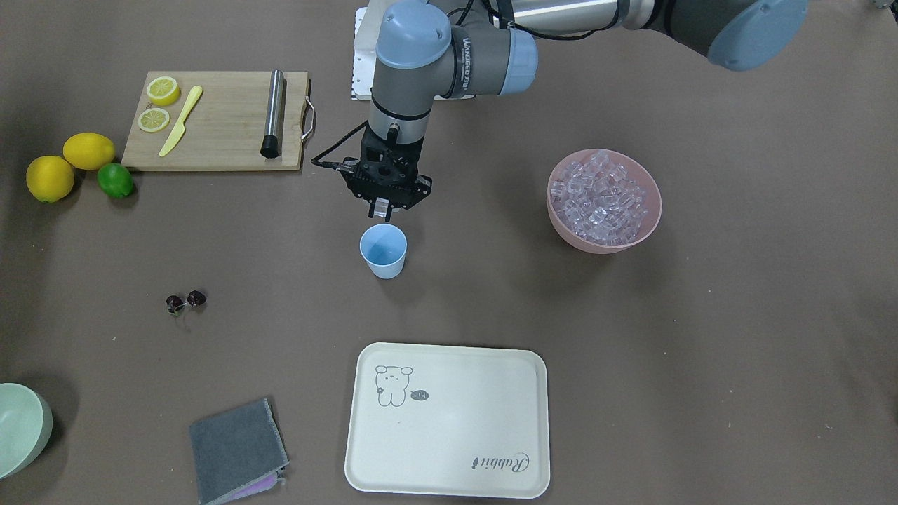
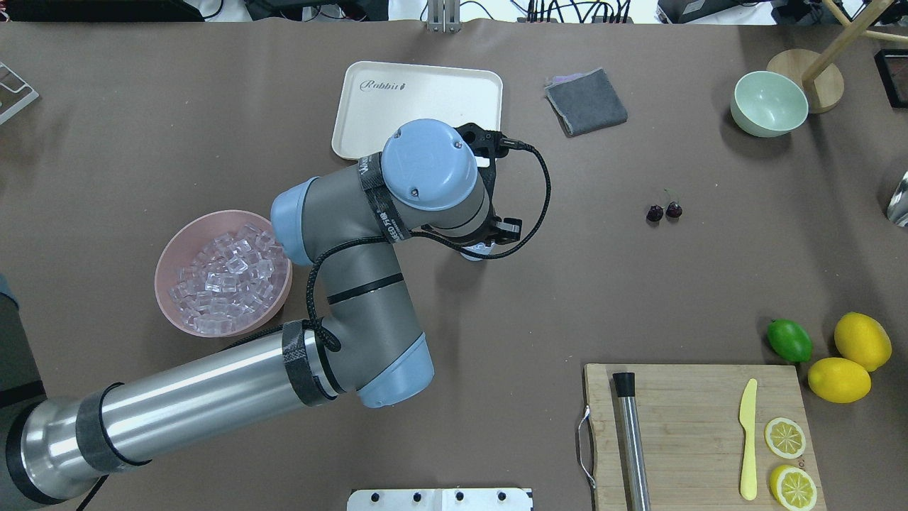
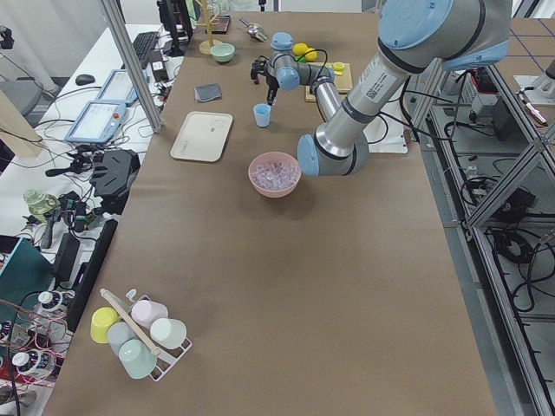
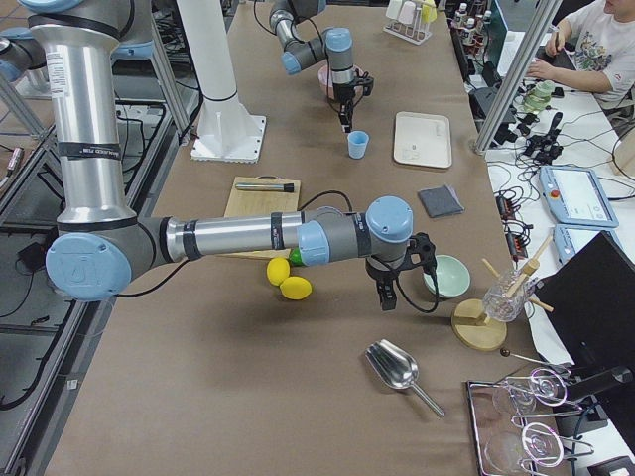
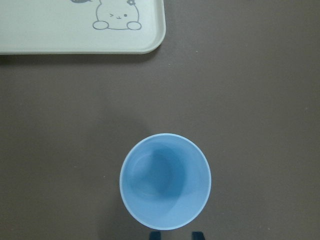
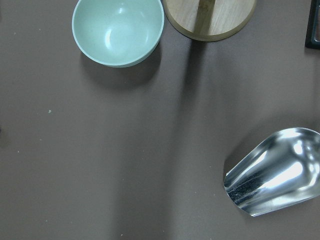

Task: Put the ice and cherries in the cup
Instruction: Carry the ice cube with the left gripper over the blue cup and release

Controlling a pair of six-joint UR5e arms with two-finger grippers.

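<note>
The light blue cup [image 1: 383, 251] stands upright mid-table; in the left wrist view the cup [image 5: 165, 181] looks empty. My left gripper [image 1: 382, 208] hangs just above the cup's rim on the robot's side, its fingers close together with a small clear piece, seemingly an ice cube, between them. The ice [image 1: 598, 198] is heaped in a pink bowl [image 1: 596, 242]. The two cherries [image 1: 186, 301] lie on the table, away from the cup. My right gripper [image 4: 385, 300] hovers near the pale green bowl; I cannot tell if it is open.
A cream tray [image 1: 449, 421] lies beyond the cup. A cutting board [image 1: 224, 119] holds lemon slices, a yellow knife and a metal rod. Lemons and a lime [image 1: 114, 180] sit beside it. A green bowl [image 6: 118, 30], metal scoop [image 6: 275, 172] and grey cloth [image 1: 237, 449] are nearby.
</note>
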